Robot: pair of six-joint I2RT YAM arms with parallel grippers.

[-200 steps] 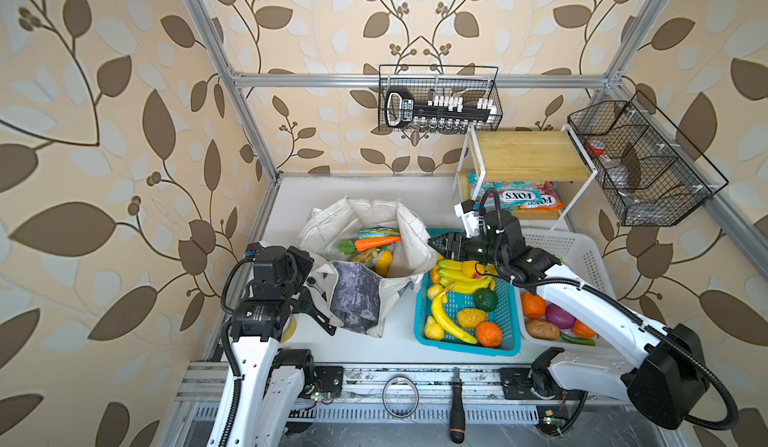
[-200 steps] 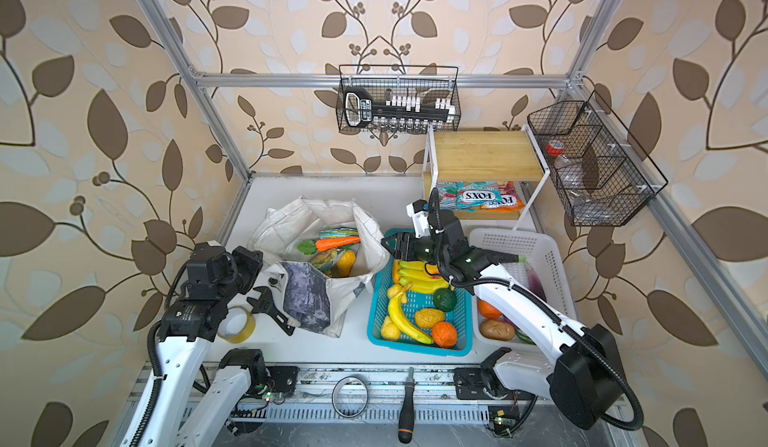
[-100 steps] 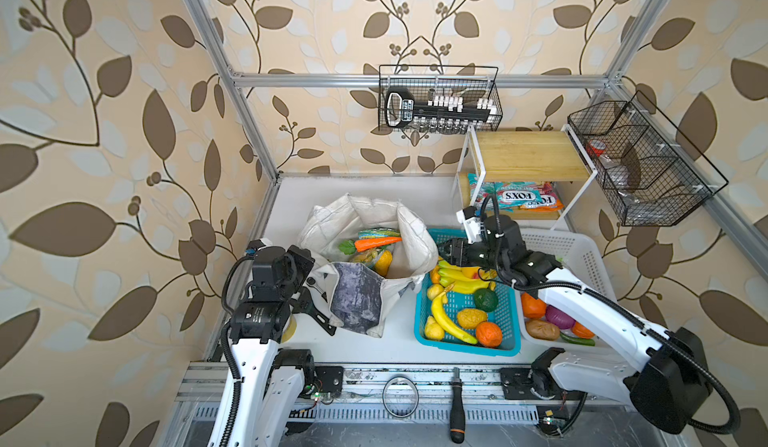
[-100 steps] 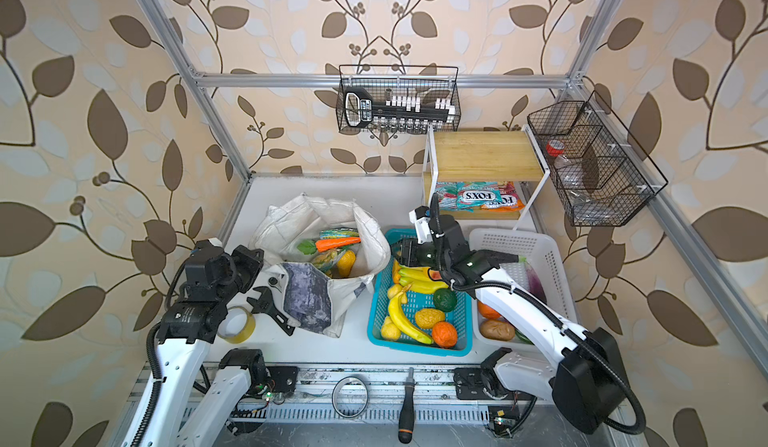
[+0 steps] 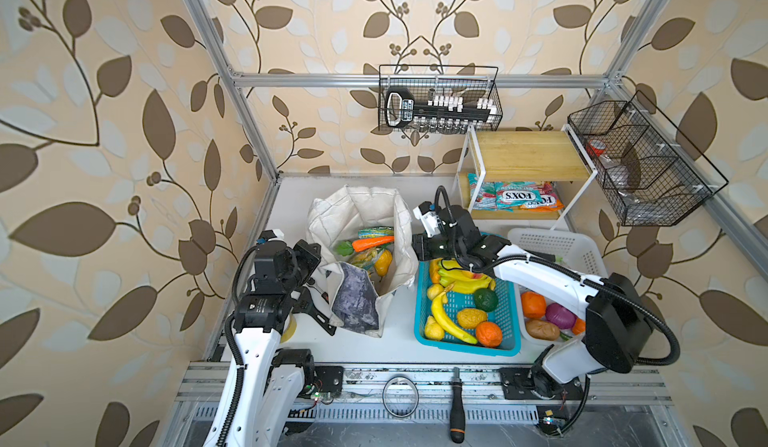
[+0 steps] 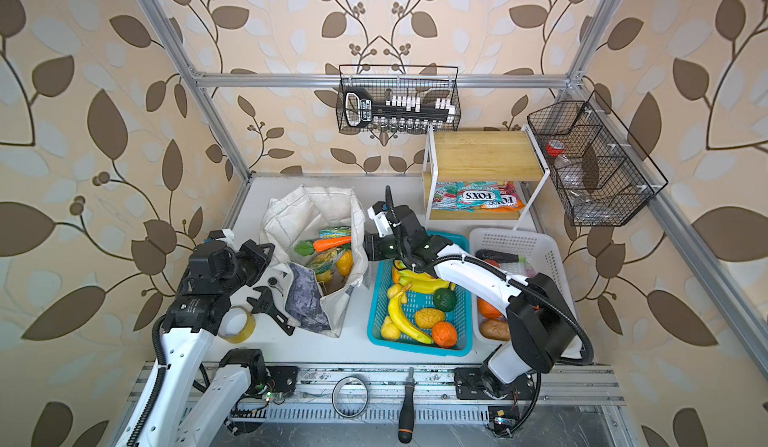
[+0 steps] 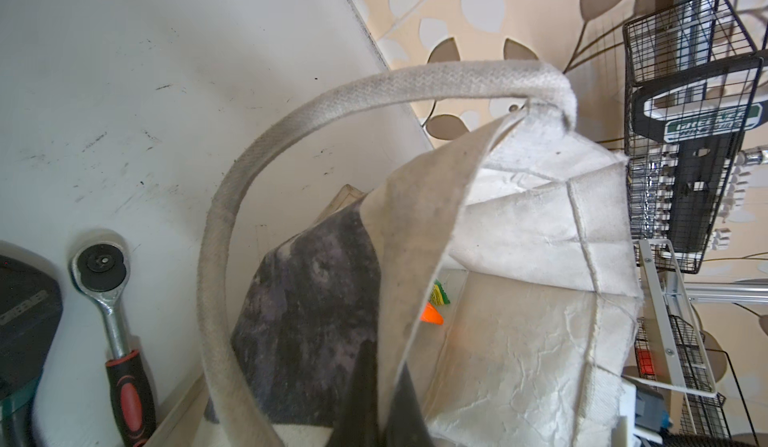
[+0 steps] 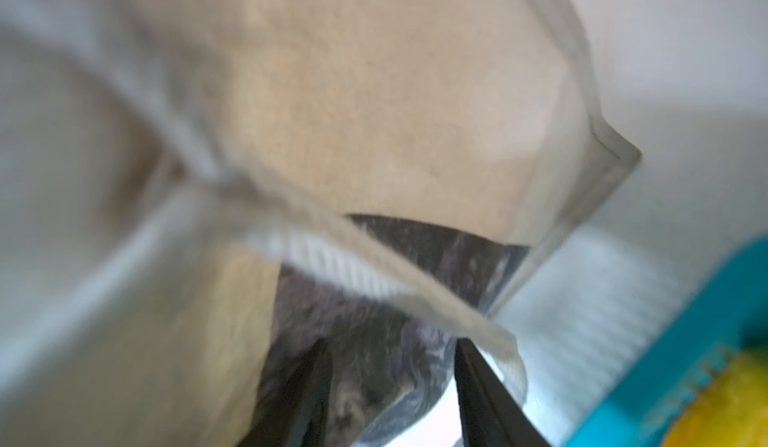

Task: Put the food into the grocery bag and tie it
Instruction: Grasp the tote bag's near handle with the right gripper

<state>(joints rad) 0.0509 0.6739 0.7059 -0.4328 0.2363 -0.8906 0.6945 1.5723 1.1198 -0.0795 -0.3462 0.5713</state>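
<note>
Since the cloth tote (image 5: 361, 212) on the desk (image 5: 299, 204) holds the toy carrot (image 5: 372, 243), its rim clenched in the left claw (image 5: 316, 263), the parted right claw (image 8: 392, 353) should pinch the strap handle (image 8: 332, 258) squarely before tying.

"FOX'S" on shelf packets (image 5: 521, 196); "GREENE…" on socket-rack label (image 7: 711, 121)

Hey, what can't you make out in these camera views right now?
Right wrist view: blurred; whether the open right claw touches the strap of the grocery bag is unclear.
Left wrist view: the left claw, shut on the bag's rim, is mostly cut off by the picture's edge.
Both top views: the bag's wall hides whatever lies under the carrot.
Both top views: the right arm covers part of the white basket.
</note>
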